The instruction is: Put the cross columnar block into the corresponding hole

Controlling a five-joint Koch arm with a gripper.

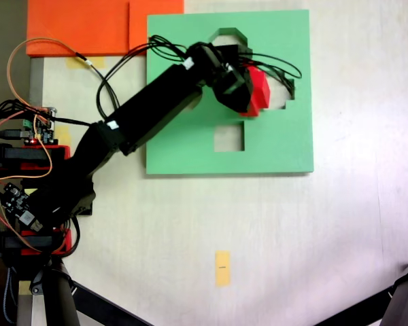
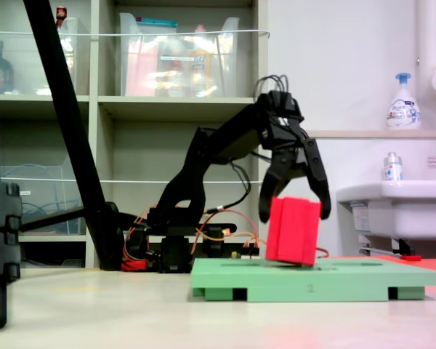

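In a fixed view looking down on the pale desk (image 1: 272, 231), the black Koch arm reaches from the left edge across a square green foam board (image 1: 190, 146), and its jaws (image 1: 248, 88) sit over the bright red plus-sectioned foam block (image 1: 260, 92). The block lies at the left part of the plus-shaped cutout (image 1: 287, 92) near the board's right side, covering some of it. A square cutout (image 1: 229, 138) is just below, and part of an octagonal cutout (image 1: 226, 32) shows near the top edge. An orange sheet (image 1: 78, 26) lies beyond the board's upper left corner, and a small yellow tape mark (image 1: 222, 267) sits well apart lower down. In a fixed view from desk level, the jaws (image 2: 293, 211) straddle the upper part of the red block (image 2: 293, 231), one tip at each side, holding it. The block is tilted, its lower edge touching or just above the top of the green board (image 2: 291, 280). Shelves (image 2: 131, 105) stand behind, a sink (image 2: 396, 203) at right.
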